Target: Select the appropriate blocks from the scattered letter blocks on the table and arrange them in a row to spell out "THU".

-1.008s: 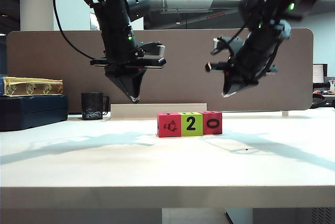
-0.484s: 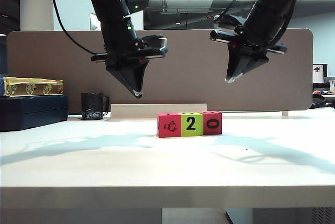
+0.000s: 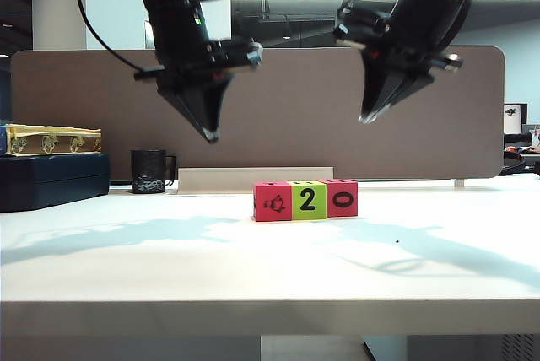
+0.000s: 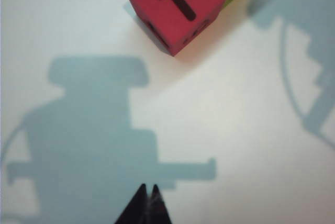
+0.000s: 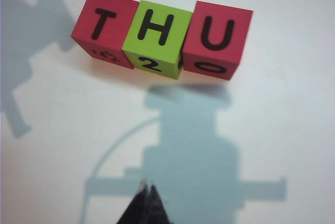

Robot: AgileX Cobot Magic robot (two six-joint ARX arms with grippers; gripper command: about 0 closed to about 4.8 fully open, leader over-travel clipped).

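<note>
We see the blocks [image 5: 162, 35] touching in a row mid-table [image 3: 169, 268], tops reading T, H, U. Our left claw [image 3: 210, 136] and right claw [image 3: 364, 116] hang closed and empty, high above either end; the row runs between them.

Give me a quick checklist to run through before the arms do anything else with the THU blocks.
1. Top faces read T, H, U in the right wrist view: ok.
2. Letter blocks touch in one row: ok.
3. Left gripper above the row, jaws shut, empty: ok.
4. Right gripper likewise, jaws shut, empty: ok.
5. Row well back from the table front edge: ok.
</note>
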